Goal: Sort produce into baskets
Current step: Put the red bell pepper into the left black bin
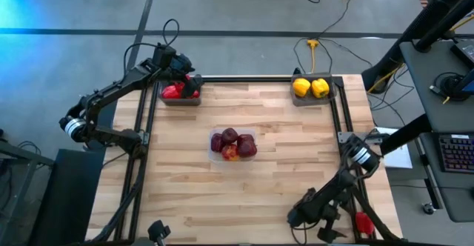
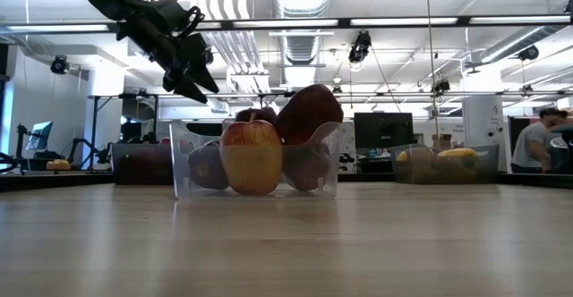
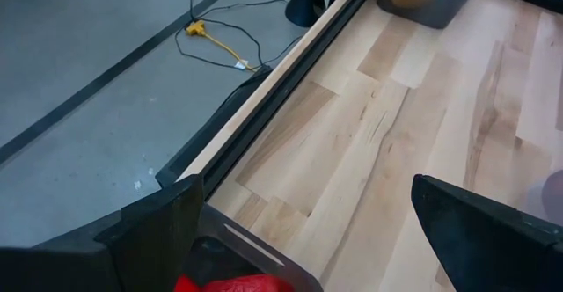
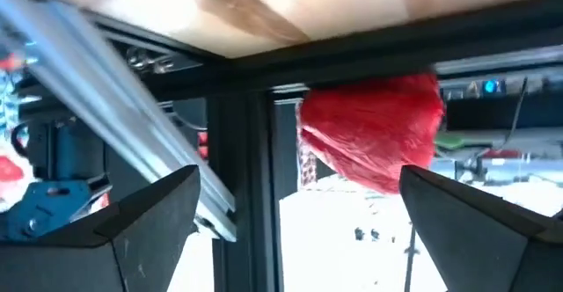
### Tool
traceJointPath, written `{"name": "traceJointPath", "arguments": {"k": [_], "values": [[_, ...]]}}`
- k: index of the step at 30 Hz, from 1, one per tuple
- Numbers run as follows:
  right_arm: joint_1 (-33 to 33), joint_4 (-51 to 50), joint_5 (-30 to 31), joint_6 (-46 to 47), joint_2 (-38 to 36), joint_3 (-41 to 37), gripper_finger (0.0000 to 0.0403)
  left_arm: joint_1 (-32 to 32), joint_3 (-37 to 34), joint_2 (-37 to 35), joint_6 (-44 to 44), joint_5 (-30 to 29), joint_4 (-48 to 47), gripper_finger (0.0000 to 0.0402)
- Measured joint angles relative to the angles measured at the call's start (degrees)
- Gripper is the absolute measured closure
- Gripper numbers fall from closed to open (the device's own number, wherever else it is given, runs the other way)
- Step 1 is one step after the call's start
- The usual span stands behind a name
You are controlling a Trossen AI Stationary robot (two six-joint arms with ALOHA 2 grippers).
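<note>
Pale butcher-block wooden surface [image 1: 244, 187], framed by black metal rails, on a grey concrete floor with trailing cables.

Left arm: dark, jointed, reaching to the far left corner; left gripper [image 1: 181, 72] hangs over the tray there, jaws spread apart and holding nothing, as the left wrist view shows.

Right arm: dark, jointed, reaching in over the near right part of the surface; right gripper [image 1: 300, 215] sits just above the tabletop, jaws apart, a bright red bell pepper [image 4: 374, 142] just beyond them at the right-hand rails, not clamped.

Clear plastic square container [image 1: 232, 145]: centre of the surface, holding several dark red round apples [image 1: 229, 136], piled above its rim in the low view.

Small dark grey rectangular tray [image 1: 180, 98]: far left corner, holding bright red bell peppers [image 1: 175, 91].

Second small dark grey rectangular tray [image 1: 312, 98]: far right corner, holding two yellow bell peppers [image 1: 309, 87] side by side.
</note>
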Motion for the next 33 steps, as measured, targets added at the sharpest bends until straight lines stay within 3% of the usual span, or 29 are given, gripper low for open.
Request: {"name": "traceJointPath", "arguments": {"k": [9,15,20,26,33], "values": [[-0.3,5.4,0.1,-5.9,0.1,3.0,0.0021,0.0,0.0,0.1,0.0,0.0,0.1,0.0014],[-0.7,7.3,5.4,-12.3,0.1,5.2,0.0021,0.0,0.0,0.1,0.1,0.0,0.1,0.0014],[-0.3,7.6,5.5,-7.1,0.0,6.6,0.0021,0.0,0.0,0.1,0.1,0.2,0.0,0.0014],[2.9,5.9,3.6,-1.0,0.0,5.7,0.0021,-0.1,0.0,0.1,-2.1,6.6,0.1,0.0014],[7.6,4.3,0.2,2.8,0.0,4.7,0.0021,-1.7,0.0,0.1,-5.6,7.0,1.2,0.0014]]}}
